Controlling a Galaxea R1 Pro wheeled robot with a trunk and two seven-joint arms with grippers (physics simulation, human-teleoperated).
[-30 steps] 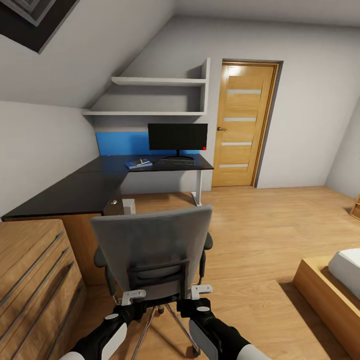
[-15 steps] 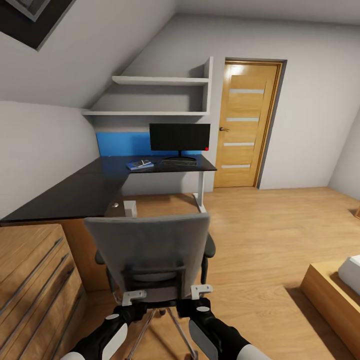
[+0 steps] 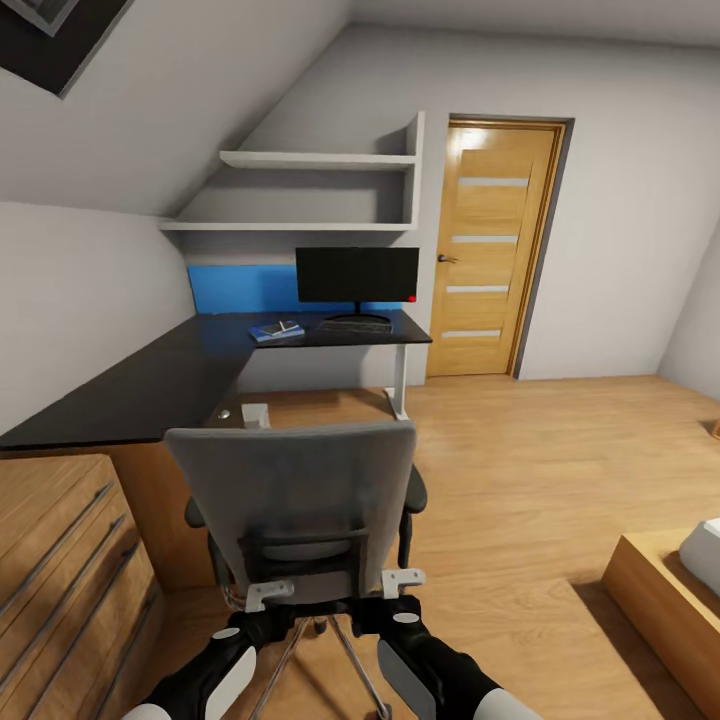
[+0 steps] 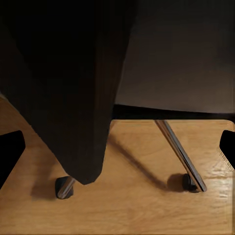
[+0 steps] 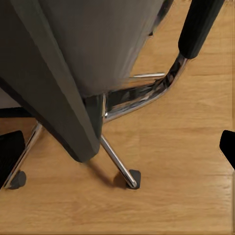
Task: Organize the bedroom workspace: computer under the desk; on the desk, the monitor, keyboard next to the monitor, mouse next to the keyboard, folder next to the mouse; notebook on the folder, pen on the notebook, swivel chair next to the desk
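chair: swivel chair [image 3: 300, 500] straight ahead in head view, grey back facing the camera, black armrests either side, standing on the wood floor [image 3: 540, 470] in the open bay of the corner worktop
left end effector: left end effector [image 3: 268, 594] at the lower left edge of the chair back; fingertips spread wide at the edges of the left wrist view, chair back and chrome legs between them; touching or just short, cannot tell
right end effector: right end effector [image 3: 403, 580] at the lower right edge of the chair back; fingertips likewise wide apart in the right wrist view, nothing clamped; contact cannot tell
chair base: chrome spokes and dark castors on the floor, seen in both wrist views
worktop: desk [image 3: 130, 385], black glossy L-shape, blue back panel, white leg at its right end
monitor: monitor [image 3: 357, 276] upright on the far wing, red dot at lower right corner
keyboard: keyboard [image 3: 352, 324] flat just in front of the monitor stand
folder: folder [image 3: 276, 331] on the worktop left of the keyboard, something small lying on top, too small to name
computer: computer [image 3: 256, 415] on the floor under the worktop, top just visible above the chair back
surroundings: wooden drawer unit [image 3: 60, 590] at lower left, wall shelves [image 3: 310, 190] above the worktop, wooden door [image 3: 490, 250] to the right, bed [image 3: 665, 590] corner at lower right
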